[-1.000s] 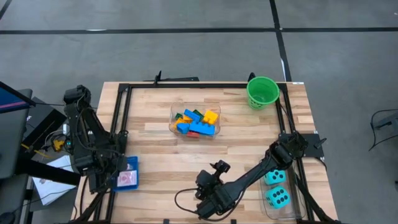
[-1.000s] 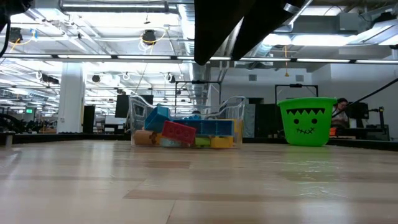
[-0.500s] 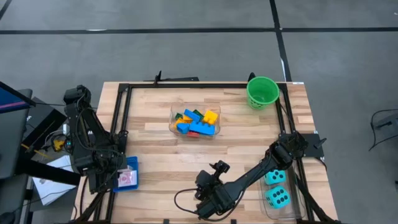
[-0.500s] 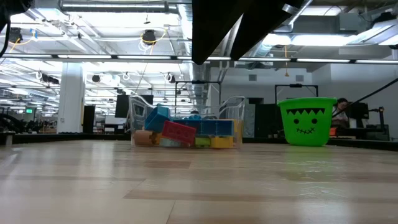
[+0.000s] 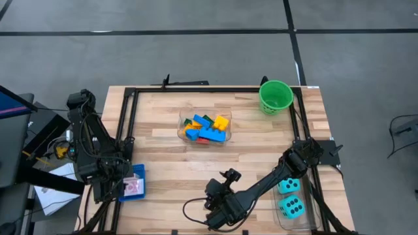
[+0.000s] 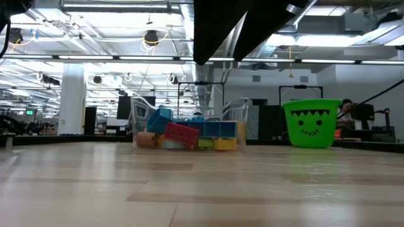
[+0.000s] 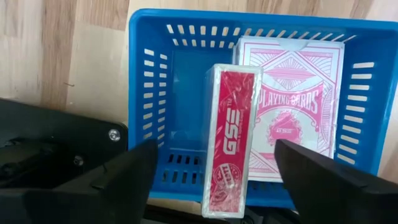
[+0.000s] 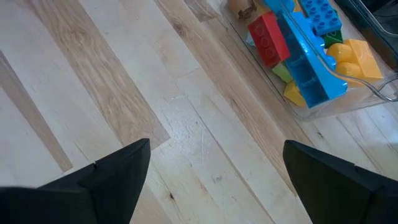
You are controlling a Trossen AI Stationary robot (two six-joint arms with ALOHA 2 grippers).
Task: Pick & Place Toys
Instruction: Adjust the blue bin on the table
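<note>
Playing-card pack (image 7: 227,140) stands on its edge inside the blue tray (image 7: 152,93), right between the left hand's (image 7: 211,180) spread fingers, with a second pack (image 7: 292,112) lying flat beside it. That tray sits at the tabletop's (image 5: 163,170) left edge. Over on the near side, the right hand (image 8: 214,186) hovers with fingers wide apart, holding nothing, near the clear tub (image 5: 225,138) of bricks (image 5: 204,128). Two teal dice (image 5: 290,198) sit at the right edge.
</note>
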